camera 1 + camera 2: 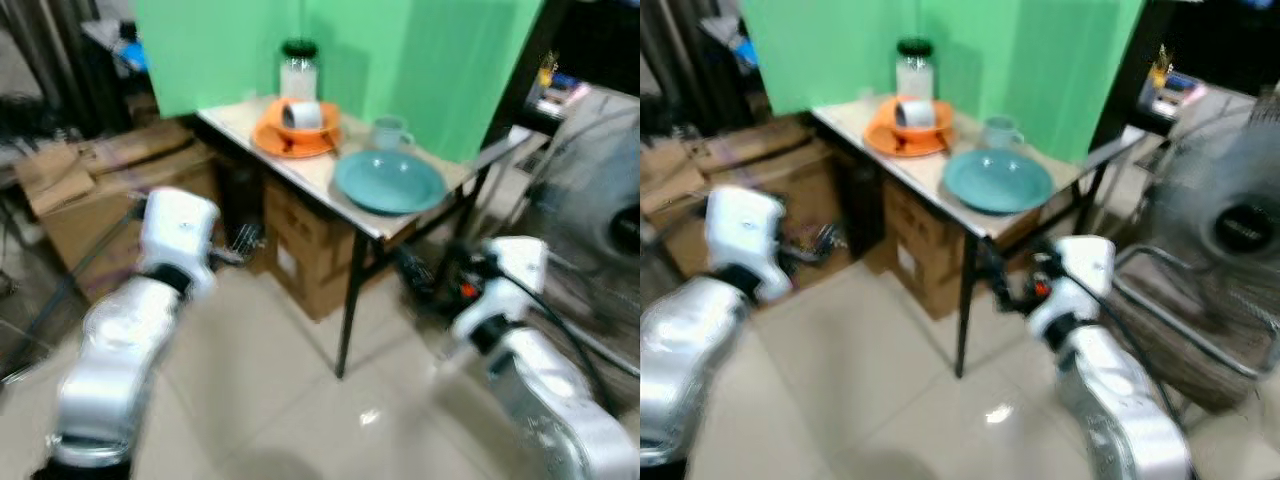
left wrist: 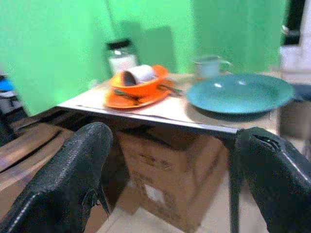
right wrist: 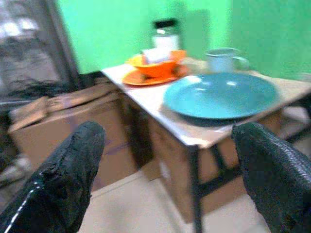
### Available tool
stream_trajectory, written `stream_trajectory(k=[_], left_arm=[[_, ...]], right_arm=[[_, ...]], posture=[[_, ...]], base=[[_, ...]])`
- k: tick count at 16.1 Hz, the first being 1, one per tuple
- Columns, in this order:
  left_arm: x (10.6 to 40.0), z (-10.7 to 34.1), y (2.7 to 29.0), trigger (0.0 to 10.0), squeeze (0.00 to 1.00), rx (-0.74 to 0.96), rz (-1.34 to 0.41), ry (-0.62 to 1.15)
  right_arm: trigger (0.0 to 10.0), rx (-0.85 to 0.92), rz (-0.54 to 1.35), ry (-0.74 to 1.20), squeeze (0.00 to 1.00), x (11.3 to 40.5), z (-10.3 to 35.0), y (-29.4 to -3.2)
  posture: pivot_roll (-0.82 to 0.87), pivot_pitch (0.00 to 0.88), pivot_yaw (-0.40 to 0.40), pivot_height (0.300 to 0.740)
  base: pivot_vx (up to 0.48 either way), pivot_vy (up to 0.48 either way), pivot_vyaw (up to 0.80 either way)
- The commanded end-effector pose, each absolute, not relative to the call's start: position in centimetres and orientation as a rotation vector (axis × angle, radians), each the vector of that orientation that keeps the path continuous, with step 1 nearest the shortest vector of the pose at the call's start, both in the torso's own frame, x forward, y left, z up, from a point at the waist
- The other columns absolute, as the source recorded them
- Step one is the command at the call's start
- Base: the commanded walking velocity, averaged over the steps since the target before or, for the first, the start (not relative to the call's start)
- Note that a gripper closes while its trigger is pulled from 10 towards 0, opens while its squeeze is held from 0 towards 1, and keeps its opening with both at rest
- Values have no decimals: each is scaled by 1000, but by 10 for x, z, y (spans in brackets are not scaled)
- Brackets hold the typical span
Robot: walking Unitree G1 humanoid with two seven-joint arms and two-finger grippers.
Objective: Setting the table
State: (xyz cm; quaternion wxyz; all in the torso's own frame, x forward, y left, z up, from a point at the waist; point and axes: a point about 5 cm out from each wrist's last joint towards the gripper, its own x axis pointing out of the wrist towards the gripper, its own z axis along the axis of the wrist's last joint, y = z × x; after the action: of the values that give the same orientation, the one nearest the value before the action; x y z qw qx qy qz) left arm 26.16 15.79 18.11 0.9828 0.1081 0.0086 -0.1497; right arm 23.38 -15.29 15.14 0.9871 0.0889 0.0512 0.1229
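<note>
The teal plate lies flat at the near corner of the bench, with a pale mug just behind it. Toward the far edge an orange bowl sits on an orange plate with a white cup tipped on its side inside it, and a jar stands behind them.

All of this looks like glazed crockery: stiff, smooth, probably slippery and breakable, and the teal plate likely the heaviest. Its raised rim at the bench's near edge seems the best place to pinch (the mug offers its handle or its wall).

Both arms are off the bench. The left gripper and right gripper are spread wide with nothing between the fingers.

The frames are blurred; something dark lies on the orange plate, perhaps cutlery, but it cannot be made out. The jar's contents are unclear.
</note>
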Motion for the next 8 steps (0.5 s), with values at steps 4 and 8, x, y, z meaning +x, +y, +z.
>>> stream_trajectory(k=[4, 8], left_arm=[[263, 185, 167, 10000, 0, 236, -282, 9], [261, 182, 167, 10000, 0, 253, -317, 27]], right_arm=[[10000, 196, 247, 103, 0, 238, 152, -148], [10000, 189, 250, 101, 0, 240, 151, -146]], posture=[[108, 0, -12, 740], [111, 0, -10, 740]], base=[[421, 0, -339], [421, 0, -400]])
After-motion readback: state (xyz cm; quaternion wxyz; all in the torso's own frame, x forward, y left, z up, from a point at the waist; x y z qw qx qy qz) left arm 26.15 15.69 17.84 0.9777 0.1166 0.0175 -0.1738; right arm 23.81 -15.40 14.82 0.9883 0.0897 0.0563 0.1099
